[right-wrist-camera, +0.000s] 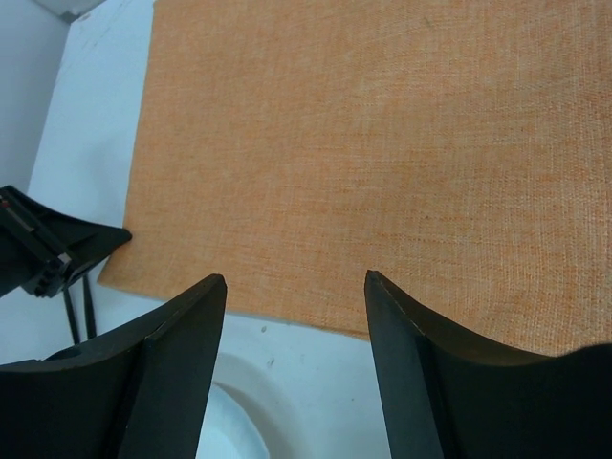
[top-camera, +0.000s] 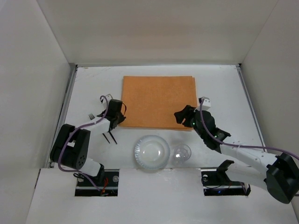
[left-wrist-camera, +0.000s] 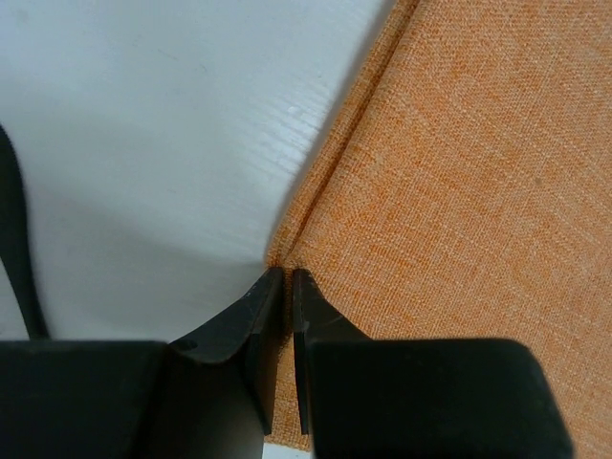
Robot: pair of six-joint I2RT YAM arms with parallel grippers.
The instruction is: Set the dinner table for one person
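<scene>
This looks like a robot test bench in a lab. A plain white table (top-camera: 224,88) is boxed in by bare white walls (top-camera: 154,28), with metal rails (top-camera: 70,102) along its sides. Two robot arms (top-camera: 74,147) (top-camera: 252,158) are bolted at the near edge, purple cables (top-camera: 261,148) run along them, and cutouts (top-camera: 97,179) open at their bases. An orange mat (top-camera: 159,100), a plate (top-camera: 152,152) and a clear bowl (top-camera: 181,154) are laid out like test props.

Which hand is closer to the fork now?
Left. The left hand is beside the fork, at the mat's left edge; the right hand is across the mat.
</scene>
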